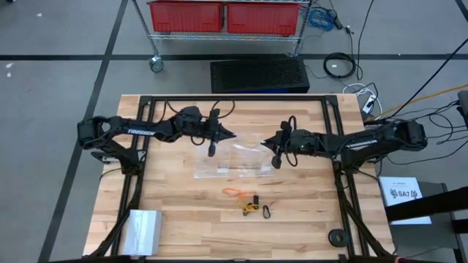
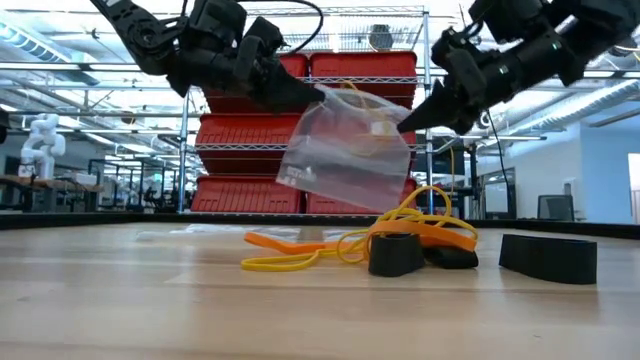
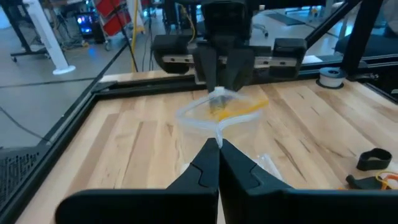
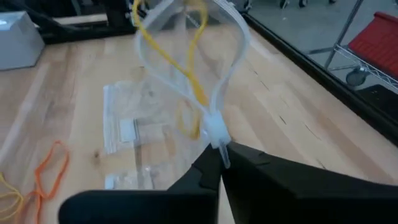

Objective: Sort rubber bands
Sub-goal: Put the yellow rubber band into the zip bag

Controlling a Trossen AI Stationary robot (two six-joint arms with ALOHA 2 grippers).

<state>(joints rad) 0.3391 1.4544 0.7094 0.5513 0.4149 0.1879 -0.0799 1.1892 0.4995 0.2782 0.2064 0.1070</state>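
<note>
The rubber bands (image 1: 248,201) lie in a small loose cluster on the wooden surface (image 1: 183,212), toward its near edge: an orange loop (image 1: 234,191), a yellowish tangle (image 1: 251,207) and a black loop (image 1: 268,212) just beside it. In the low view the orange and yellow bands (image 2: 340,245) are heaped up, with black pieces (image 2: 397,254) among them. A few yellow bands (image 4: 180,68) hang inside a clear plastic bag (image 2: 345,150), which is held up in the air above the surface between the two arms.

The left hand (image 3: 217,144) has its fingers together, clamped on one edge of the bag's mouth. The right hand (image 4: 219,152) is pinched shut on the opposite edge, so the mouth is stretched open between them. More clear bags (image 1: 227,169) lie flat on the surface under the raised one. A whitish-grey rectangular container (image 1: 144,231) sits at the near left corner of the surface, and a small black round object (image 1: 337,237) near the right edge.
</note>
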